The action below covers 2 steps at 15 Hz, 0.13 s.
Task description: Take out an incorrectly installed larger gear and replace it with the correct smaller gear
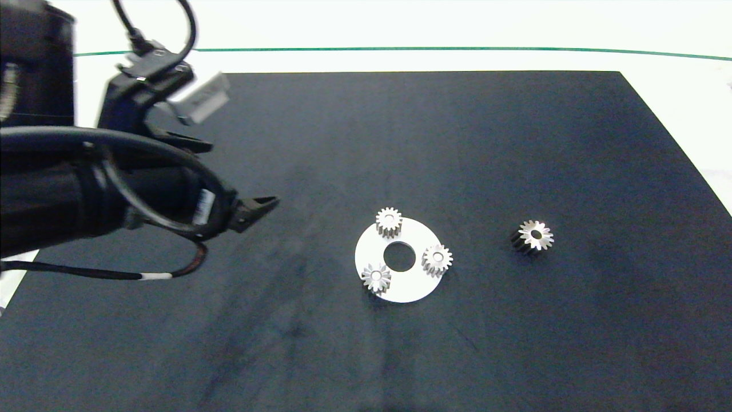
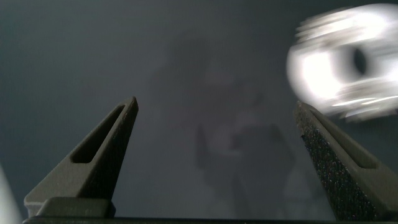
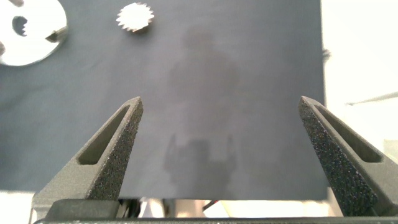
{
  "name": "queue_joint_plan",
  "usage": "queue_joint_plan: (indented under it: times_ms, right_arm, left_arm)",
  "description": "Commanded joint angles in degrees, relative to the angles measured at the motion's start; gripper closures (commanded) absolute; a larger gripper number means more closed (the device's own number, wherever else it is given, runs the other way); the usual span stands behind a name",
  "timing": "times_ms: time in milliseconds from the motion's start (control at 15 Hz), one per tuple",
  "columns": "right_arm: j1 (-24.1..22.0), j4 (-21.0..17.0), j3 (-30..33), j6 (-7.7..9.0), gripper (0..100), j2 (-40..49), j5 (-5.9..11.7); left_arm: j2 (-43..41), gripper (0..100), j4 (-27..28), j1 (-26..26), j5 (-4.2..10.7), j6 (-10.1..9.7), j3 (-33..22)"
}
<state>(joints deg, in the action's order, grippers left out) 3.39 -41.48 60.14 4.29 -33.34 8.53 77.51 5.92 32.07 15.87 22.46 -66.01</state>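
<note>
Overhead, the white disc (image 1: pixel 405 285) carries three silver gears, the smaller gear (image 1: pixel 389 221) at its far edge, while the larger gear (image 1: pixel 533 236) lies alone on the dark counter (image 1: pixel 514 143) to the disc's right. Only the right wrist view shows the right gripper (image 3: pixel 221 109), fingers wide apart, empty. The left gripper (image 2: pixel 214 112), left of the disc, is equally spread, touching nothing.
</note>
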Motion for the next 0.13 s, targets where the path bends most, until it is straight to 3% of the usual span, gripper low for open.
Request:
queue_joint_plan:
  times_ms: [67, 133]
  right_arm:
    - [-7.8, -0.2, 0.4, 0.63, 0, 7.9, 0.08]
    - [-9.6, -0.3, 0.2, 0.98, 0, 10.6, 0.08]
  left_arm:
    - [-17.7, 0, 4.2, -19.2, 0.04, -1.01, 5.0]
    - [-21.2, 0, 4.3, -22.6, 0.04, -1.1, 6.5]
